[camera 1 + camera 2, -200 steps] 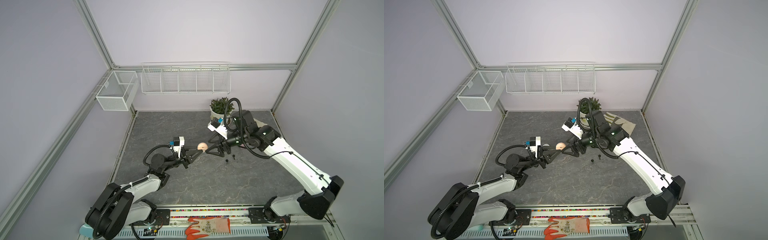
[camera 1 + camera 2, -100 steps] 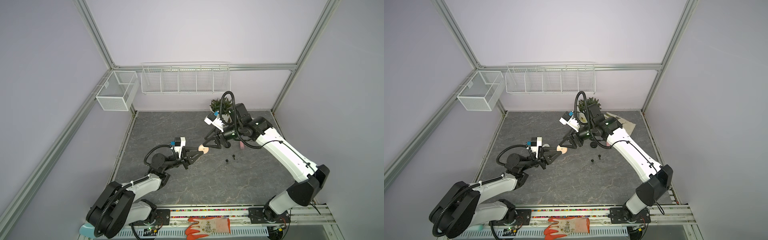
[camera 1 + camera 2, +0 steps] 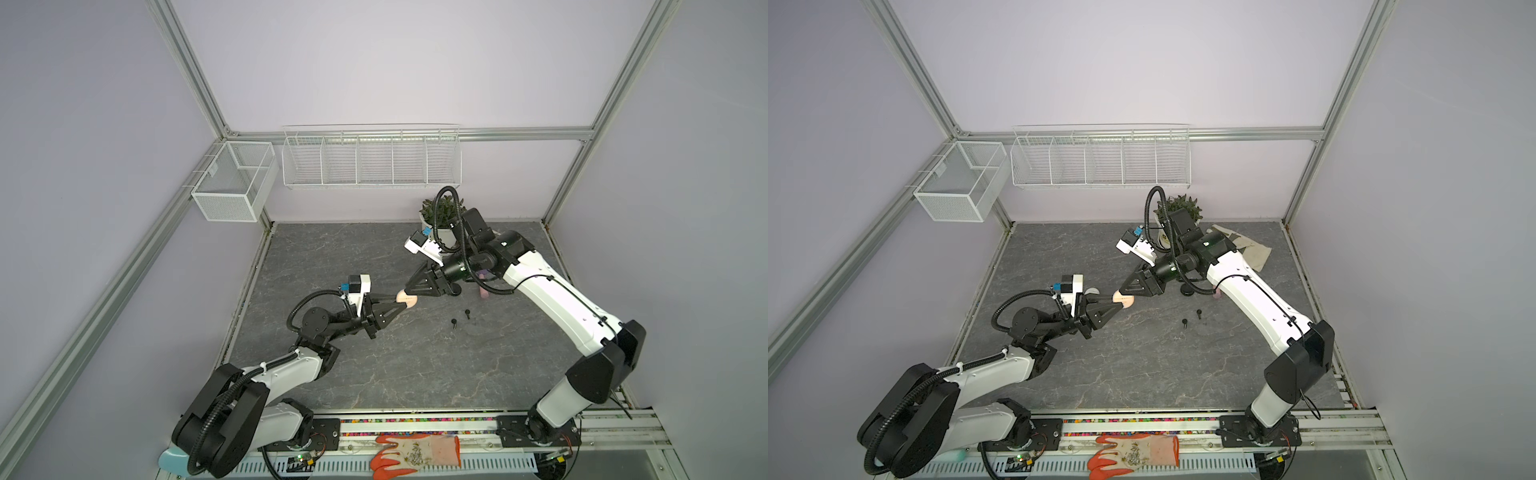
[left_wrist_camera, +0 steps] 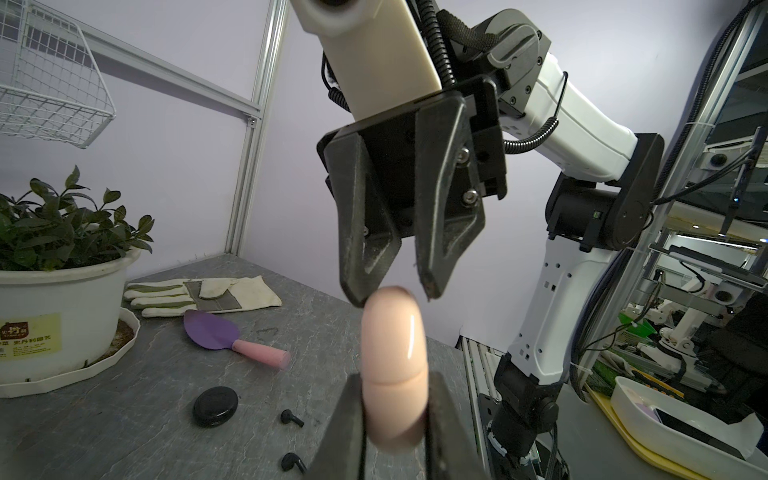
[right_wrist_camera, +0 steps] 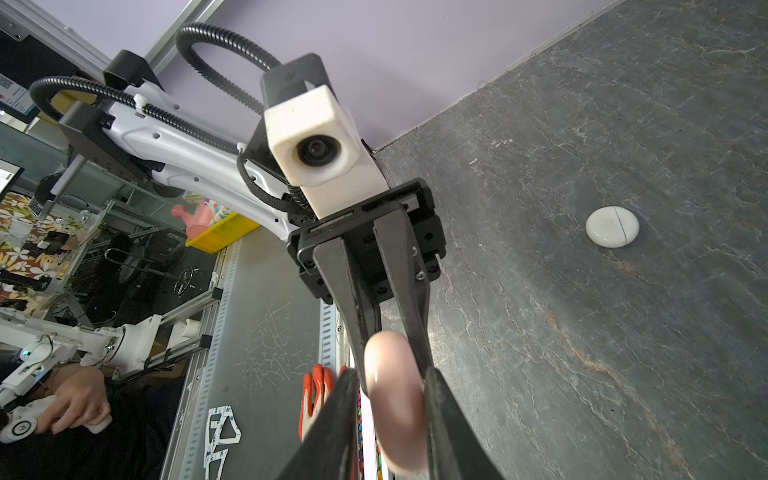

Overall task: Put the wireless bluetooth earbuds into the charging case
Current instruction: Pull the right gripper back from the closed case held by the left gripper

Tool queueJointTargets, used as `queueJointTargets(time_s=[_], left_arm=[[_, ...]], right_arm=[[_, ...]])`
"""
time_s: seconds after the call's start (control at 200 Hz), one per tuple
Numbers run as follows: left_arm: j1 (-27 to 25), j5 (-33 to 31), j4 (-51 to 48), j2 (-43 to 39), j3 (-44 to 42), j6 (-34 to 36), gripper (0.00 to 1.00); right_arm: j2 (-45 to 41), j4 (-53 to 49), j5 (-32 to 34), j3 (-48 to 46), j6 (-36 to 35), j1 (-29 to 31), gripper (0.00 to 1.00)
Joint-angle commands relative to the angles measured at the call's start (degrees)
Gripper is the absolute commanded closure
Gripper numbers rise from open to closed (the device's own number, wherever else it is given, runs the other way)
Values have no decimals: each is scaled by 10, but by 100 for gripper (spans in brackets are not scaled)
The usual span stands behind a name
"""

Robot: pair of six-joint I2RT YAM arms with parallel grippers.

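The right tool [image 4: 395, 296] has swung in, jaws narrowed round the free end of the pink case [image 4: 392, 365], grip uncertain; the left tool [image 4: 395, 432] clamps its base; black earbuds [image 4: 291, 417] wait on the counter [image 4: 104, 436], so opening looks next

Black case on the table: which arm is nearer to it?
Right. The right arm passes close by the black case at its wrist. The left arm comes from the other side and ends short, at the pink case.

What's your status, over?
Pink case aloft, left fingers shut on it. Right fingers straddle its far end, grip unclear. Two black earbuds loose on table. Nothing in the way.
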Motion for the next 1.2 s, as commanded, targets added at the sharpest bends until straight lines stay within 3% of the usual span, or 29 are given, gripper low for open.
queueJointTargets(time_s=[0.0,0.41,0.975,1.119,1.194], left_arm=[[5,-4,13,-8,11,-5,100],[6,-10,9,-14,16,-14,100],[26,-11,74,18,31,-86,100],[29,-5,84,30,34,-97,100],[30,-8,84,29,29,-94,100]], right_arm=[[7,-19,-32,8,-23,1,72],[9,-46,-3,1,-52,19,77],[-16,23,57,-56,-41,37,82],[-30,43,48,-42,-8,21,67],[-68,99,52,-67,45,6,58]])
